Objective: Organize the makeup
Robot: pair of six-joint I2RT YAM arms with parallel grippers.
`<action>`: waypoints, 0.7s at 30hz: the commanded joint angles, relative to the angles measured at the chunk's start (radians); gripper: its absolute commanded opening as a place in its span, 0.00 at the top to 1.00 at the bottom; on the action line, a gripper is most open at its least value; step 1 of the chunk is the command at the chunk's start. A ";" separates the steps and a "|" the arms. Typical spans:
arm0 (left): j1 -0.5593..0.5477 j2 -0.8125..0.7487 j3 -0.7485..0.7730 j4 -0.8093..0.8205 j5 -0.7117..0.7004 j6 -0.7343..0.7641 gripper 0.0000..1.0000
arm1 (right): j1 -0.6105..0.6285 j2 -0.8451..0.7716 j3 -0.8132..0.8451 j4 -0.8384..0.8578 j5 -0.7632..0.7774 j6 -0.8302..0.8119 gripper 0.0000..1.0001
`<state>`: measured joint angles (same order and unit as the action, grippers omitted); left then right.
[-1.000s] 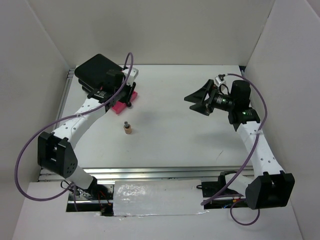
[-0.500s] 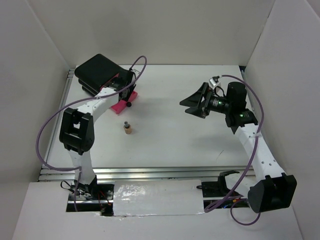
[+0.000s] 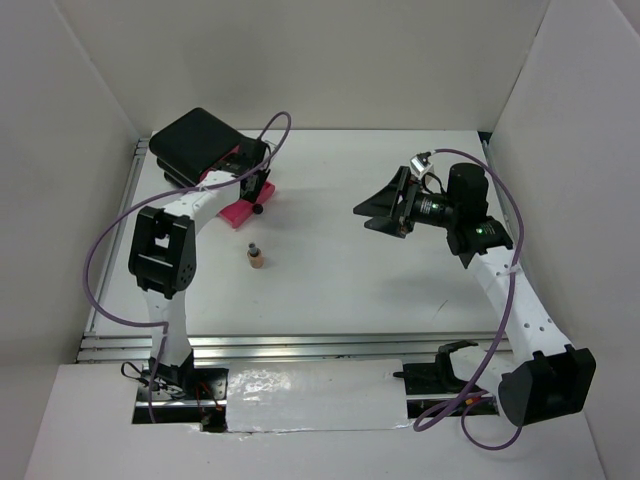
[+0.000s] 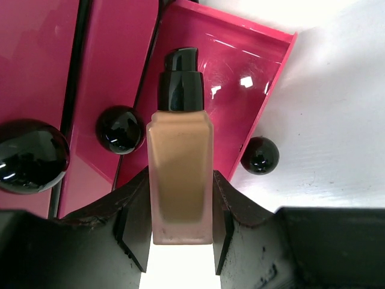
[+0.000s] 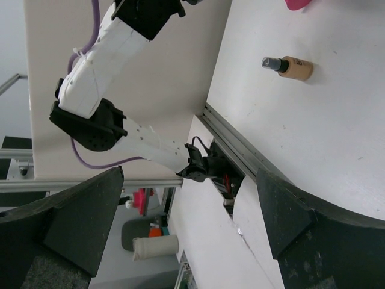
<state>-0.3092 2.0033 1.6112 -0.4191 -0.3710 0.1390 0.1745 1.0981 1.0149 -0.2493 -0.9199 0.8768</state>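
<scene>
My left gripper (image 4: 180, 238) is shut on a tan bottle with a dark cap (image 4: 180, 168), held over the open pink drawer (image 4: 234, 90) of the black box (image 3: 195, 140). In the top view the left gripper (image 3: 252, 185) is at the drawer (image 3: 240, 212). A second tan bottle (image 3: 256, 259) stands on the table in front of the drawer; it also shows in the right wrist view (image 5: 289, 67). My right gripper (image 3: 380, 205) is open and empty, raised above the table's right half and pointing left. The compacts and packets are out of view.
The black box stands at the table's back left corner, with pink drawer fronts and round black knobs (image 4: 120, 128). White walls enclose the table on the left, back and right. A metal rail (image 3: 300, 345) runs along the near edge.
The left arm has reached forward and down, its elbow lowered, carrying the gripper a little further toward the open drawer. The right gripper has drifted slightly left. The loose bottle has not moved.
</scene>
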 commanded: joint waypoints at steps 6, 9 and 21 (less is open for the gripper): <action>0.022 0.009 -0.024 0.037 0.021 -0.048 0.67 | 0.011 -0.001 0.045 0.004 -0.008 -0.018 0.00; 0.024 0.014 -0.020 0.039 0.011 -0.064 0.50 | 0.011 0.000 0.042 0.008 -0.008 -0.013 0.00; 0.028 0.002 -0.004 0.020 0.015 -0.098 0.32 | 0.010 0.002 0.050 0.013 -0.004 -0.018 0.00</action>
<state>-0.2874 2.0129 1.5875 -0.4160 -0.3614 0.0704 0.1745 1.1019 1.0153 -0.2489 -0.9195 0.8734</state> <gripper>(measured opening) 0.680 0.997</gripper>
